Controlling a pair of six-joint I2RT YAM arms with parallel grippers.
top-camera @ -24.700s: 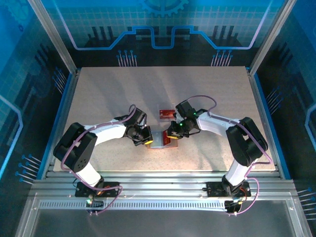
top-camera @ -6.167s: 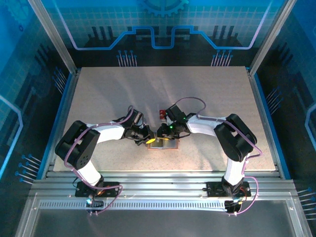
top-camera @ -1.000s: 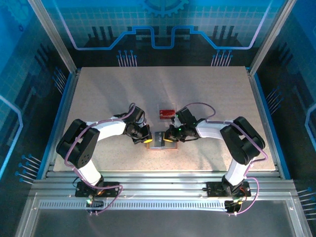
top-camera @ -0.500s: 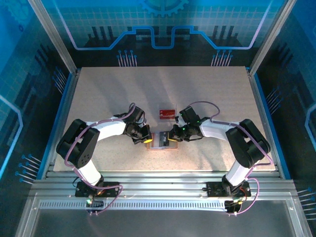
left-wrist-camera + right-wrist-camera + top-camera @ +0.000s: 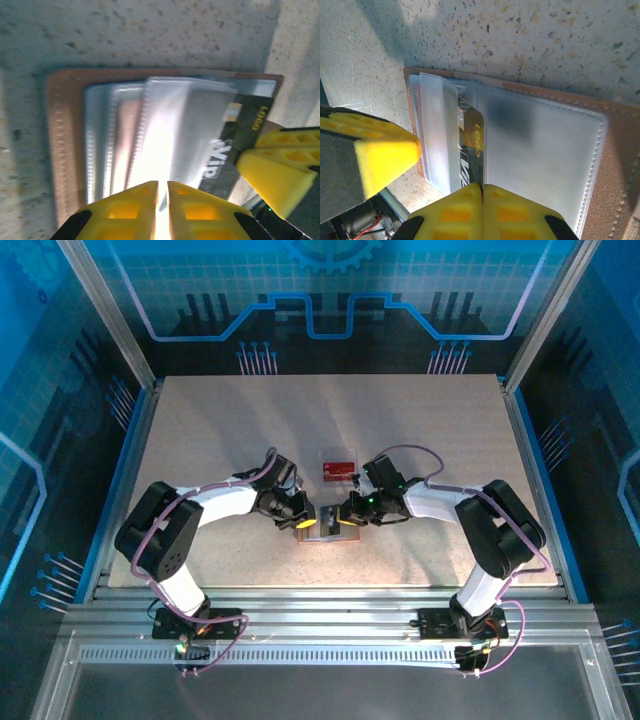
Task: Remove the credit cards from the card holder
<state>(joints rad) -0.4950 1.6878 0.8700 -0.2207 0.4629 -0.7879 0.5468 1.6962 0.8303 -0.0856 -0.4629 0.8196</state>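
The card holder point(image 5: 620, 150) lies open on the counter point(image 5: 200, 440), midway between its side edges. The right pincer point(image 5: 482, 192) is clamped on a dark card point(image 5: 471, 145) there. The left pincer point(image 5: 162, 187) is barely parted, and I cannot tell whether it grips anything.

two white arms point(image 5: 215, 502) with black joints, lilac cables point(image 5: 405, 451), yellow ribbed fingers point(image 5: 202, 212)

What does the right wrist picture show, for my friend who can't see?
The yellow-fingered right gripper pinches a dark card marked LOGO, half out of a clear sleeve in the open brown card holder, which lies on a speckled table.
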